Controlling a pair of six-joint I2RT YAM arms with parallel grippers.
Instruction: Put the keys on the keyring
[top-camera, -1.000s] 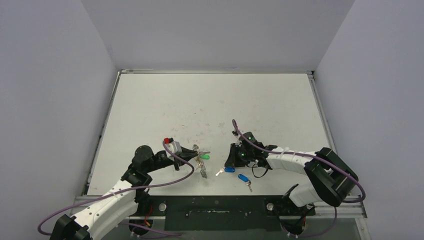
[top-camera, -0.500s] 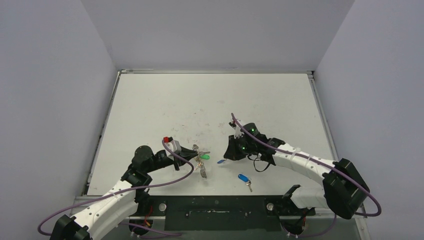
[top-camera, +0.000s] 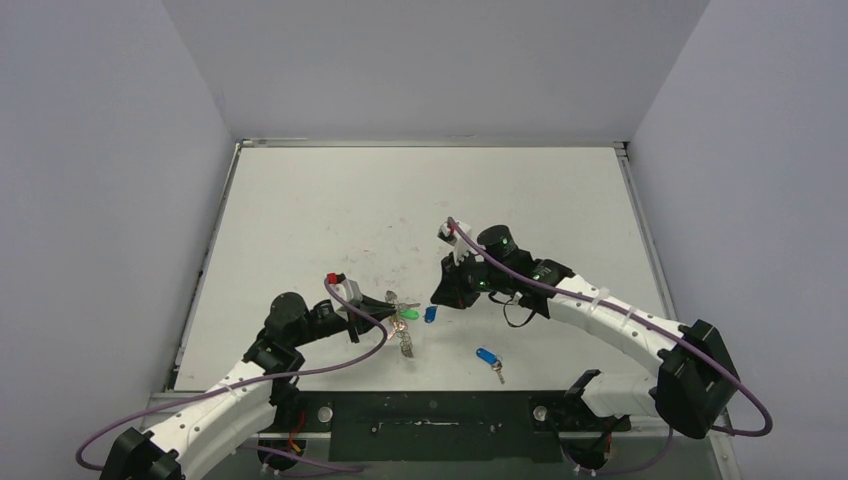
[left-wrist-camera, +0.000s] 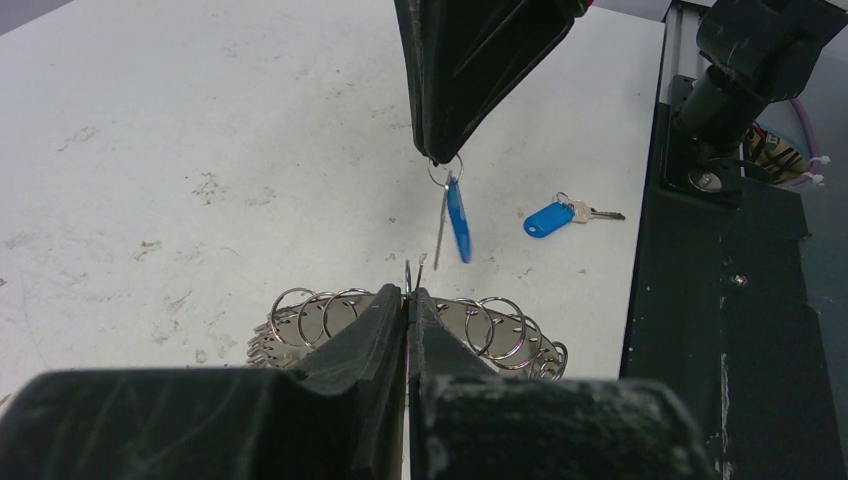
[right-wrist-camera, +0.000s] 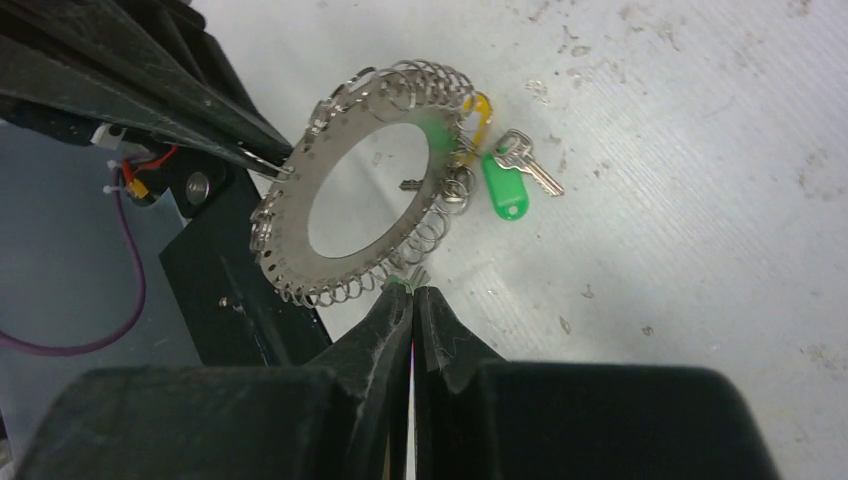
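Nearest the arm bases, a loose blue key (top-camera: 488, 357) lies flat on the white table (top-camera: 400, 200), at about 4 o'clock from the keyring and well apart from it. Further in, the left gripper (left-wrist-camera: 407, 298) has its jaws pressed together on one small wire loop at the rim of the keyring (right-wrist-camera: 350, 265). The big silver disc is lifted off the table and tilted, its edge of loops fanning out to either side of the fingertips. A green key (right-wrist-camera: 503, 190) and a yellow tag (right-wrist-camera: 481, 112) hang from loops on the ring's far side in the right wrist view, at about 2 o'clock from its hole, and the green one touches the table. Just beyond the ring, at about 2 o'clock from it in the top view, the right gripper (left-wrist-camera: 438, 152) points slantwise with its jaws closed on the little split ring of a hanging blue key (left-wrist-camera: 457, 222). The tag and blade dangle free above the table, just beside the ring's loops but apart from them.
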